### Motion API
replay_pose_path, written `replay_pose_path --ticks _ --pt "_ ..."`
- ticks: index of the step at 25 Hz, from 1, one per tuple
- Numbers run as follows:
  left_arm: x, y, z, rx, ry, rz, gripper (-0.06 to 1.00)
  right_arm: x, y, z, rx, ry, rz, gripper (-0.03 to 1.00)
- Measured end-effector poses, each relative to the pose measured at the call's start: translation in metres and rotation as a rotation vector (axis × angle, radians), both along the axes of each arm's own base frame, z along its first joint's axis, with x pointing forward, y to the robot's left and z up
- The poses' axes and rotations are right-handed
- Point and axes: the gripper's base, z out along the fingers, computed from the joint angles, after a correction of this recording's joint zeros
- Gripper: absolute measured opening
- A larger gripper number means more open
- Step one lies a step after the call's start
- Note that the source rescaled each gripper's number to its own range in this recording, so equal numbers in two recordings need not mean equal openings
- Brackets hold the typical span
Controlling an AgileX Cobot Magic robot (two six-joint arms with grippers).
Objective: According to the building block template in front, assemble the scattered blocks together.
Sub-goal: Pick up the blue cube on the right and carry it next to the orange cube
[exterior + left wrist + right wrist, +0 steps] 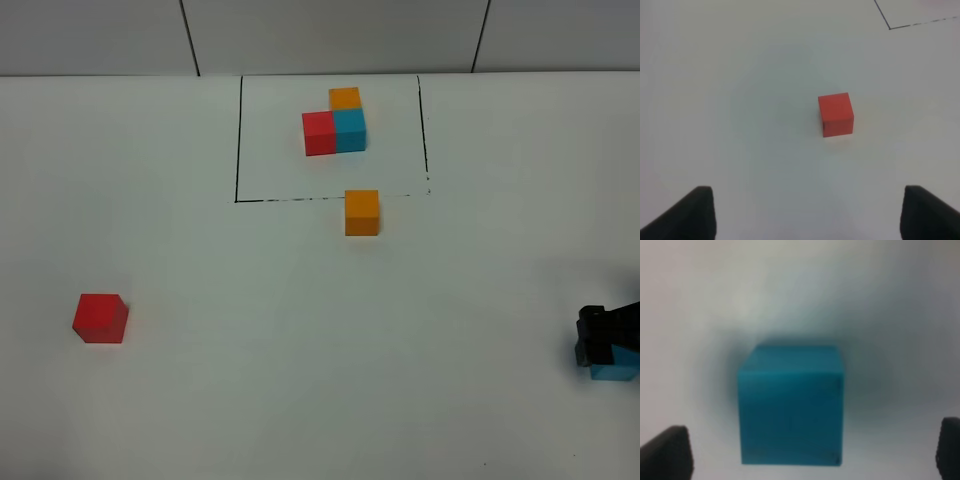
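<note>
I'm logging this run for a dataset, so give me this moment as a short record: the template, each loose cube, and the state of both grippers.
template: red, cyan-blue and orange cubes joined in an L, inside the black frame
orange cube: alone, just outside the frame's near line
red cube: on the table's left side, ahead of the left gripper, untouched
cyan-blue cube: between the right gripper fingers, gaps on both sides
left gripper: open
right gripper: open
assembly: not yet started, the three loose cubes lie apart
</note>
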Motion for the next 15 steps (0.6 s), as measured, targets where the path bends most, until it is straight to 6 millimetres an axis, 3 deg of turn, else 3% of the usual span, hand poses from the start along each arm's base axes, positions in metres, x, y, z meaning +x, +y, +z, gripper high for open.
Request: replay_pose_path --ticks 7,15 --pt "0.0 0.0 0.0 0.0 0.0 0.0 0.7 0.005 0.002 -0.015 0.025 0.018 -0.013 0.98" --pt "0.0 0.0 0.0 0.0 0.0 0.0 0.7 0.009 0.004 -0.025 0.053 0.021 -0.01 0.89"
